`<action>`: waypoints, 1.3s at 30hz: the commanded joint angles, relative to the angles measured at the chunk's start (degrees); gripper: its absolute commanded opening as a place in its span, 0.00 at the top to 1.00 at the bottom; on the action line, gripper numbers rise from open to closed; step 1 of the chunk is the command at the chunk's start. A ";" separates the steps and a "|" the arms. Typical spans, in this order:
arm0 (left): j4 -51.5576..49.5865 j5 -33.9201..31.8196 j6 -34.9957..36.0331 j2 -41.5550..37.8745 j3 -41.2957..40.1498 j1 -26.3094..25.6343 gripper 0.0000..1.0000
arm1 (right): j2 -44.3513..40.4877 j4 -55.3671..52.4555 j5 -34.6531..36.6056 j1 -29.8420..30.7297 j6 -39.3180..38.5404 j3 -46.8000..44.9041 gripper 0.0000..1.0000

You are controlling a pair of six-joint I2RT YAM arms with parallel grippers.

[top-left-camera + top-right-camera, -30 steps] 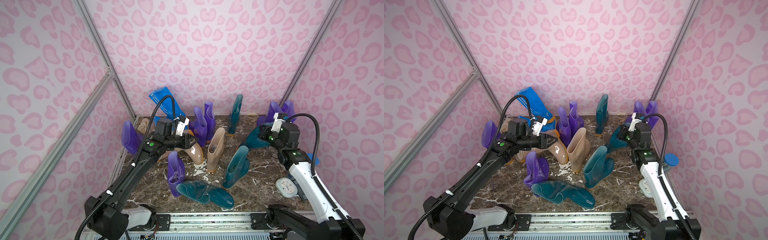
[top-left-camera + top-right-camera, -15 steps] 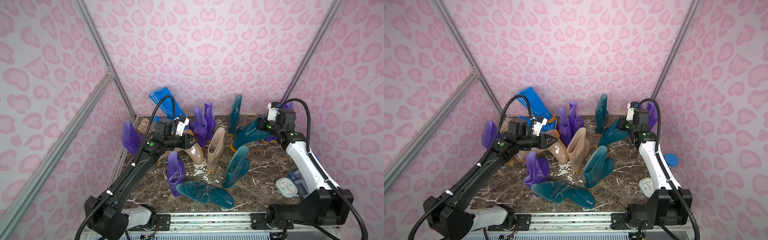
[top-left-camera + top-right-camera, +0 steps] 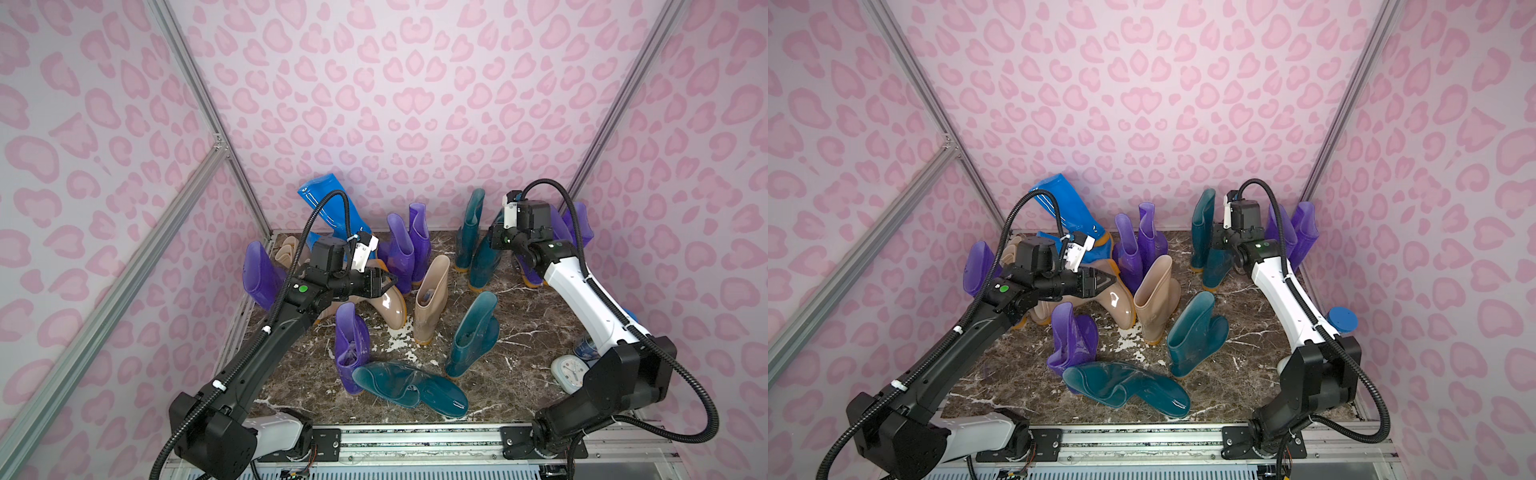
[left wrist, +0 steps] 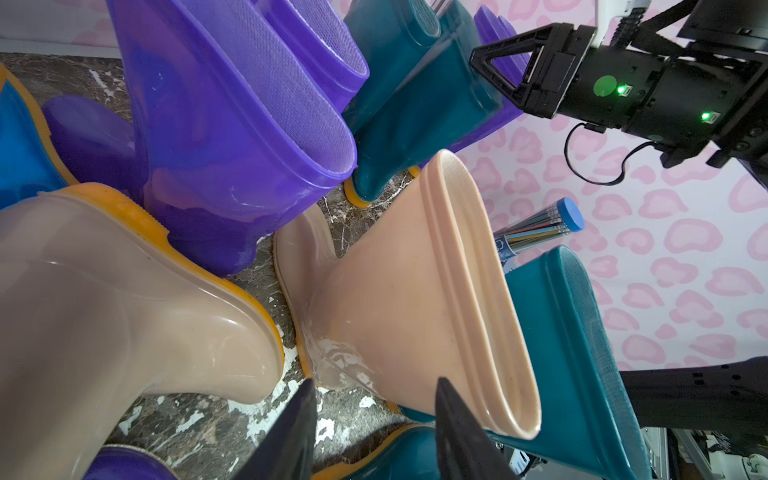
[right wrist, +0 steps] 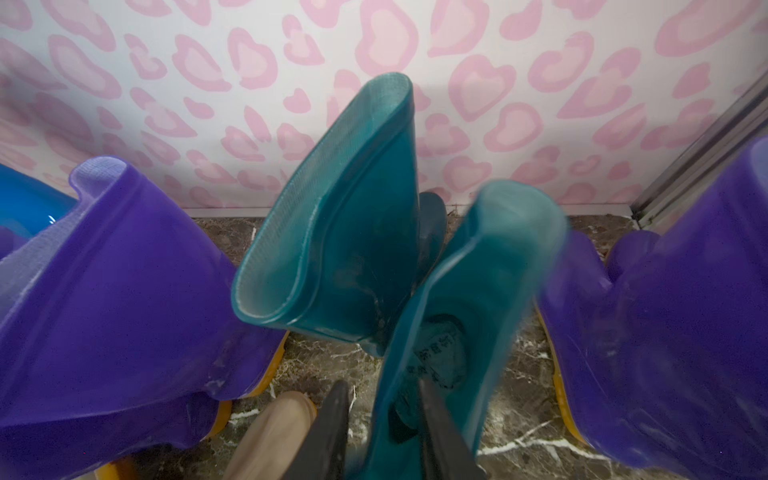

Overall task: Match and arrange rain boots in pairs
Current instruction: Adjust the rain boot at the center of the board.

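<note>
At one o'clock, your right pincer (image 5: 382,386) stands apart astride the glossy dark teal rubber boot (image 5: 498,270); left pincer (image 4: 374,380) apart, empty. Unsteadied, it could topple its upright teal twin (image 5: 345,216).

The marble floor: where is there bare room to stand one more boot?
The widest bare patch lies between the middle teal boot, the clock and the front rail. A smaller one sits between the front purple boot and the left arm. Crowded: the back left, around the beige boots.
</note>
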 commanded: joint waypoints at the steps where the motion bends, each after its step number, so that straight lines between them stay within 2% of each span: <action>1: 0.05 -0.32 0.77 -0.15 0.78 -0.02 0.50 | -0.89 1.94 5.93 0.75 -0.04 -0.08 0.56; 5: 0.04 -0.22 0.70 -0.19 0.76 -0.01 0.48 | -3.11 2.50 6.31 1.12 0.09 -0.03 0.48; 10: -0.01 -0.33 0.74 -0.35 0.77 -0.01 0.47 | -6.76 4.51 5.93 1.52 1.45 -1.72 0.29; 12: -0.03 -0.21 0.74 -0.33 0.77 0.04 0.47 | -7.60 5.42 3.93 1.47 2.49 -3.71 0.24; 15: -0.04 -0.19 0.73 -0.54 0.77 -0.01 0.46 | -9.36 7.92 -0.38 1.92 4.28 -9.77 0.21; 19: 0.20 -0.25 0.62 -0.55 0.69 0.03 0.46 | -11.09 9.94 -0.63 3.14 5.02 -16.16 0.14; 22: 0.20 0.13 0.43 -0.28 0.61 0.03 0.46 | -10.98 10.78 -1.95 3.46 4.88 -17.72 0.10; 24: 0.15 0.14 0.47 -0.28 0.68 -0.04 0.46 | -10.06 11.33 -0.40 3.46 4.66 -18.00 0.05; 28: 0.14 -0.34 0.74 -0.37 0.69 0.01 0.46 | -6.32 13.06 0.48 1.94 6.08 -17.67 0.04; 29: 0.10 -0.44 0.83 -0.30 0.69 0.03 0.46 | -5.38 13.16 1.78 1.67 6.48 -17.08 0.06; 30: 0.04 -0.50 0.81 -0.28 0.69 0.03 0.46 | -4.42 12.89 2.64 1.30 6.47 -16.17 0.13; 32: -0.10 -0.52 0.85 -0.22 0.69 -0.03 0.46 | -2.91 11.34 3.24 0.55 6.13 -13.90 0.32; 35: -0.10 -0.54 0.92 -0.02 0.77 0.00 0.46 | -1.72 9.52 4.33 -1.49 5.95 -11.58 0.77; 36: -0.12 -0.51 0.92 -0.02 0.77 0.04 0.46 | -1.95 9.60 4.26 -2.18 6.00 -11.65 0.86; 38: -0.11 -0.48 0.92 -0.02 0.78 0.02 0.46 | -2.62 10.57 4.79 -3.90 5.82 -12.32 1.00; 39: -0.04 -0.54 0.88 -0.02 0.78 0.03 0.46 | -2.96 10.97 5.67 -4.39 5.46 -12.66 1.00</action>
